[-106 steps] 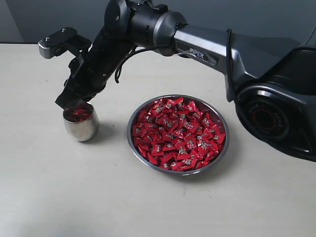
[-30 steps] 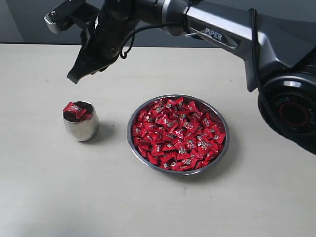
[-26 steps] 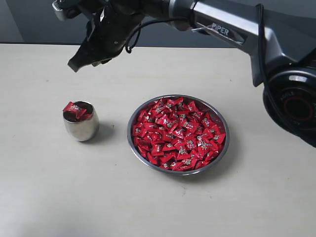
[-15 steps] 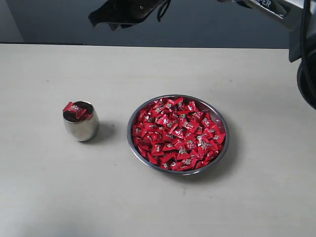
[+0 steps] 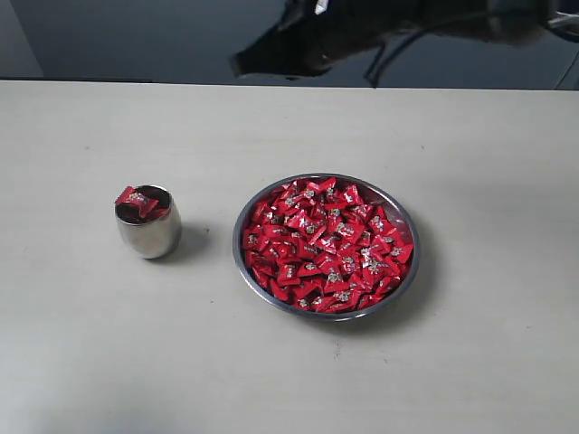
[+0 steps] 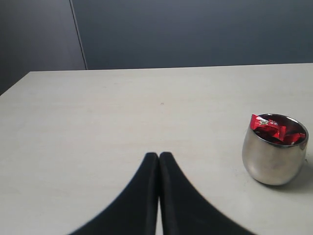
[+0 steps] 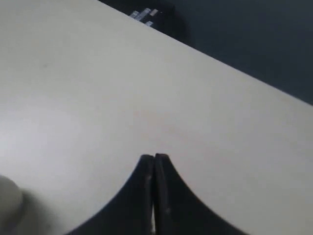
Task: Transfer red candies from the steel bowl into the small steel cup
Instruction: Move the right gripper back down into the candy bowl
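While red candies point(image 5: 327, 244) fill steel bowl point(image 5: 237, 237), few top small steel cup point(image 5: 147, 235) left of it on desk point(image 5: 90, 362). Right tool point(image 7: 154, 157), closed and empty, has lifted high off cup. Left tool point(image 6: 159, 155) closed, idle. Next pick due.

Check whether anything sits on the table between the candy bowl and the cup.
Nothing visible does. Only bare table lies between the bowl and the cup, which stand apart.
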Robot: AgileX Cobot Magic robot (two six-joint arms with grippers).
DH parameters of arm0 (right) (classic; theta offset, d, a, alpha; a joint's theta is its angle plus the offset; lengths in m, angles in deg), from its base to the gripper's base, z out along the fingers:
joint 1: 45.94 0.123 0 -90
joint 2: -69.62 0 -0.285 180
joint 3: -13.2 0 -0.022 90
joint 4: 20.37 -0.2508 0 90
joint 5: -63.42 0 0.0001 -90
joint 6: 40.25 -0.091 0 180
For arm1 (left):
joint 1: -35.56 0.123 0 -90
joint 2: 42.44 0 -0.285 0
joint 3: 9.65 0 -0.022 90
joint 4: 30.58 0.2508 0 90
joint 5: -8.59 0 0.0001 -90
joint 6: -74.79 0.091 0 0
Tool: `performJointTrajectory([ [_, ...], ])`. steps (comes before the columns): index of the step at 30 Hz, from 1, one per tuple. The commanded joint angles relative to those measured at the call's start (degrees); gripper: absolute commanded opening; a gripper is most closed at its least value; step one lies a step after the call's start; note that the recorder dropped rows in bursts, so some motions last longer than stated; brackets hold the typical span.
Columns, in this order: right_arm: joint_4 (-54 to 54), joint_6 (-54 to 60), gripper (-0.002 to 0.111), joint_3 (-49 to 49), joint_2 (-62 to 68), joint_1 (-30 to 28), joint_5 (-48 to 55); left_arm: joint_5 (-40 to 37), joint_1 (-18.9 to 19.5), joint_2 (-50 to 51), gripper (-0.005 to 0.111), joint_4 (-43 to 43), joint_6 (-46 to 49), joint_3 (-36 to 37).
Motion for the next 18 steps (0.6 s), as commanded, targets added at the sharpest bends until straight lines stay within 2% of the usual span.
performJointTrajectory([
  [1, 0.47, 2.35, -0.001, -14.22, -7.30, -3.73, -6.69, 0.10, 0.04, -0.26, 0.000, 0.07, -0.15, 0.22],
  [7, 0.47, 4.56, -0.001, -24.36, -12.39, -9.75, -5.84, 0.10, 0.04, -0.26, 0.000, 0.07, -0.15, 0.22],
  [12, 0.47, 10.98, -0.001, -25.28, -10.67, -12.59, 3.62, 0.10, 0.04, -0.26, 0.000, 0.07, -0.15, 0.22],
  [18, 0.31, 13.60, -0.001, -25.16, -6.74, -12.59, 5.07, 0.10, 0.04, -0.26, 0.000, 0.07, -0.15, 0.22],
])
